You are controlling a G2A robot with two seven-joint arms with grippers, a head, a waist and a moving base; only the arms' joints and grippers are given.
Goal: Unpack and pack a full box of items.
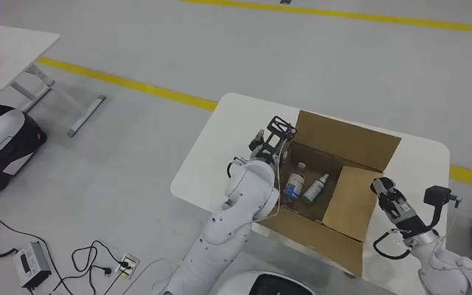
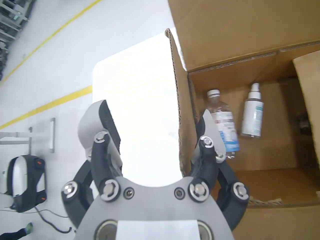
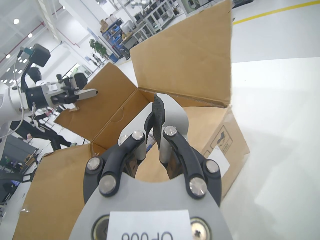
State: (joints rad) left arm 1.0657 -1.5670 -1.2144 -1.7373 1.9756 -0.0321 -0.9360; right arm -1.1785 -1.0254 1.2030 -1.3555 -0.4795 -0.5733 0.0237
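Cardboard box (image 1: pixel 346 139) stands open on the white surface (image 1: pixel 210 166), with its right flap folded inward and the others up or outward. Two items lie on the box floor side by side: a clear bottle (image 1: pixel 295 182) with a white cap, and just beside it a white spray bottle (image 1: pixel 316 188). A dark object sits deeper in the box; it cannot be made out.

Left pincer (image 1: pixel 276 136) is spread and holds nothing. It straddles the box's left wall, with one finger (image 2: pixel 102 123) outside over the surface and the other inside, close to the clear bottle. That wall stands between the two fingers.

Right pincer (image 1: pixel 383 188) sits at the box's right side with its fingers pressed together; nothing shows between them. The right flap (image 1: pixel 352 203), folded inward, lies between it and the bottles.

Surroundings: grey floor with a yellow line (image 1: pixel 125 82), a second table (image 1: pixel 22 40) well apart, and cables (image 1: pixel 88 258) beside a socket strip (image 1: pixel 127 262) on the floor.
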